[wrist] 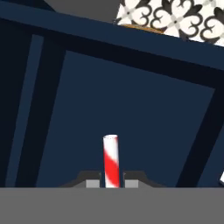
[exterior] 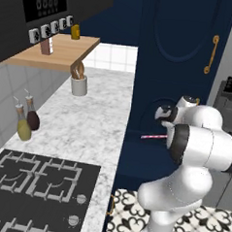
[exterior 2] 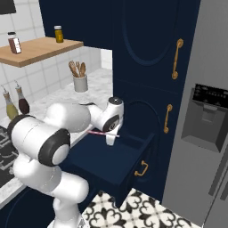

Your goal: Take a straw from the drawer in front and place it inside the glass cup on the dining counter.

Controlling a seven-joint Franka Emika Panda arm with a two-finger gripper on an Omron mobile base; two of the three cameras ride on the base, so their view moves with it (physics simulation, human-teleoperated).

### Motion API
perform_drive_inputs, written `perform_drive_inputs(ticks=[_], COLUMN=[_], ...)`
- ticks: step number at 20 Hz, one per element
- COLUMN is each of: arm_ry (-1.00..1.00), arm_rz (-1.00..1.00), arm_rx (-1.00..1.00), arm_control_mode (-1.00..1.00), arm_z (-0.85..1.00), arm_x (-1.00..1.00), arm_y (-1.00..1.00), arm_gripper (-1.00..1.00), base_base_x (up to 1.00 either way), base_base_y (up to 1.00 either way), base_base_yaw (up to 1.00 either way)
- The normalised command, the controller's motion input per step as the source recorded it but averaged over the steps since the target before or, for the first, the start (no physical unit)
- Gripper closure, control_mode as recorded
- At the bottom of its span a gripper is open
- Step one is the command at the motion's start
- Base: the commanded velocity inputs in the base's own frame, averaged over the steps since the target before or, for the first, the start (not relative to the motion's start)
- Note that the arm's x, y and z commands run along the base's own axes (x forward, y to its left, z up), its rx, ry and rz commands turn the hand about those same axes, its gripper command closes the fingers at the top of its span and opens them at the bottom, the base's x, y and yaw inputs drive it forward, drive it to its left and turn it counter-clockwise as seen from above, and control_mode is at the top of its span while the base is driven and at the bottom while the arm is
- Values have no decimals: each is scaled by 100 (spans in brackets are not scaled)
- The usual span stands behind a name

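Note:
My gripper [exterior 2: 110,137] hangs over the open navy drawer [exterior 2: 116,165] and is shut on the straw [exterior 2: 99,132]. The straw is red and white striped and lies level, pointing left toward the worktop. In the hand view the straw [wrist: 110,160] rises between the two dark fingertips [wrist: 91,182], with the bare inside of the drawer [wrist: 131,105] below it. From the left base view the straw [exterior: 153,137] pokes out to the left from behind the arm's elbow. The glass cup and the dining counter are out of view.
A marble worktop [exterior: 93,126] with a black gas hob [exterior: 36,181], two bottles [exterior: 24,124] and a white utensil holder [exterior: 79,85] lies to the left. A wooden shelf [exterior: 58,50] hangs above it. Tall navy cabinet doors [exterior 2: 151,53] and a grey fridge [exterior 2: 205,124] stand ahead and right.

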Motion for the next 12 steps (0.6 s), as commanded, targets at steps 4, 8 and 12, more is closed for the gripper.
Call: perform_drive_inputs(ticks=[4, 8, 12], arm_ry=[0, -6, -13], arm_rz=[9, 18, 27], arm_rx=[-2, -12, -24], arm_control_mode=[-100, -100, -100], arm_z=[100, 100, 100], arm_x=[-45, -56, -53], arm_y=[0, 16, 41], arm_gripper=[100, 100, 100], base_base_x=[0, 0, 0], base_base_y=[0, 0, 0], base_base_yaw=[0, 0, 0])
